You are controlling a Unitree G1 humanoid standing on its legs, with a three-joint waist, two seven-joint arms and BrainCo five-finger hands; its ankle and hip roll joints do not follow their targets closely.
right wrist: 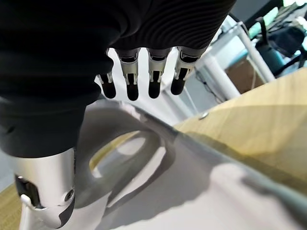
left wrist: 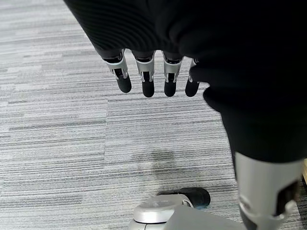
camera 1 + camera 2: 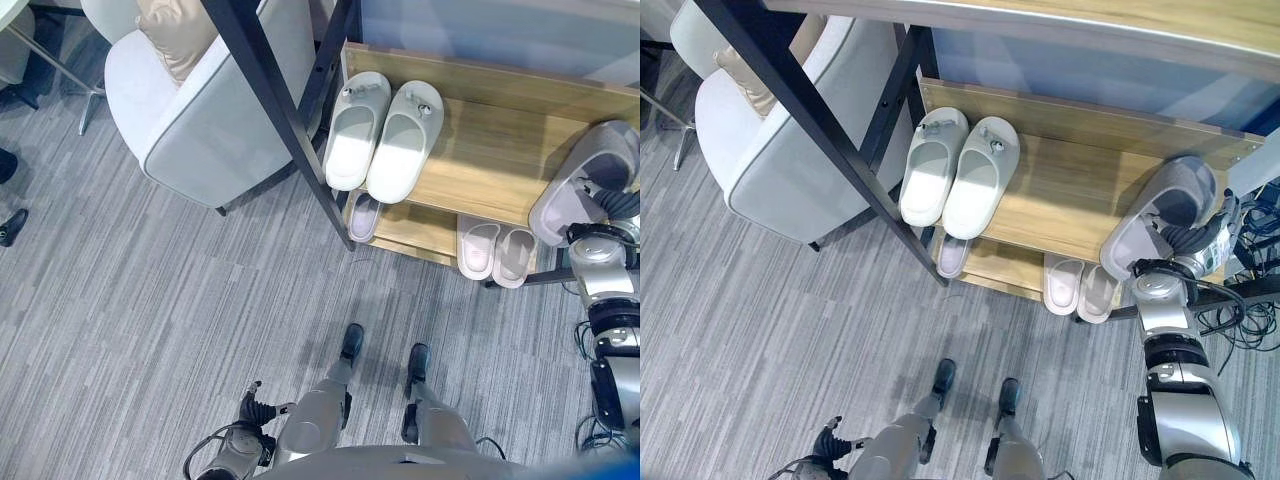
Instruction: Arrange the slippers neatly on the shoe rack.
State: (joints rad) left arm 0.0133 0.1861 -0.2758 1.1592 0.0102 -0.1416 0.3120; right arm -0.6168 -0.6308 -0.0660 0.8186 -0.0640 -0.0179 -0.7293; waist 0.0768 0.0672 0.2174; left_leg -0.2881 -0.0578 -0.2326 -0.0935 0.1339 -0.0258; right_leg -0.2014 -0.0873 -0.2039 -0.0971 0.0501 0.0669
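The right hand (image 3: pixel 1185 240) is open at a grey slipper (image 3: pixel 1160 215) at the right end of the shoe rack (image 3: pixel 1070 200), its thumb curled on the slipper while its fingers (image 1: pixel 154 81) stick out straight above. The slipper's heel hangs past the shelf's front edge. A white pair (image 3: pixel 385 135) sits side by side at the shelf's left end, with bare wood between them and the grey one. A pink pair (image 3: pixel 497 250) and one more slipper (image 3: pixel 364 215) lie on the lower shelf. No writing can be read. The left hand (image 2: pixel 146 72) hangs loose and open over the carpet (image 3: pixel 150 300). A white armchair (image 3: pixel 210 100) stands left of the rack.
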